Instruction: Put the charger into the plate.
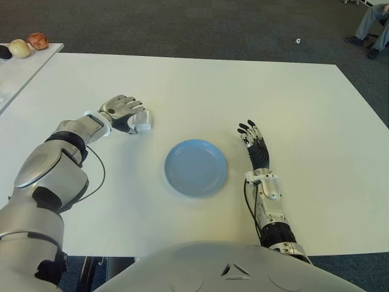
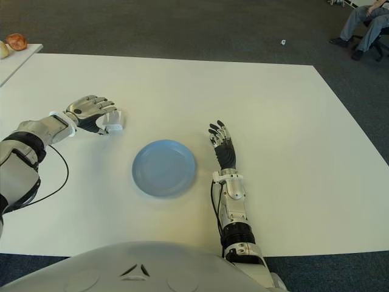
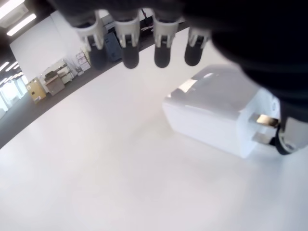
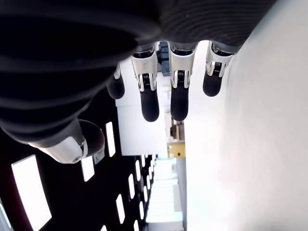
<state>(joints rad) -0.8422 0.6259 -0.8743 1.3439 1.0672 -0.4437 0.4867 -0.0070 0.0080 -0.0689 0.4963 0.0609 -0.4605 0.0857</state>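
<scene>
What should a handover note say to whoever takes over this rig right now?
Left hand: over the white charger on the table, fingers arched around it; no firm grip visible.
Right hand: open, idle, right of the blue plate.
Charger: on the table, left of the plate and apart from it.
Done: the reach to the charger.
Left: grasp, lift, carry to the plate, release.

Charger (image 3: pixel 219 115): white block, metal prongs of pale gold tone.
Plate (image 1: pixel 196 167): plain light blue, no pattern.
Table (image 1: pixel 243 91): plain white top.
Left hand (image 1: pixel 123 112): silver shell, black joints and fingertips.
Right hand (image 1: pixel 255 143): black fingers with silver segments.
Floor (image 1: pixel 182 27): dark grey carpet.
Side table (image 1: pixel 24 67), far left: white, bearing round items (image 1: pixel 24 45) in black, cream and reddish brown.
</scene>
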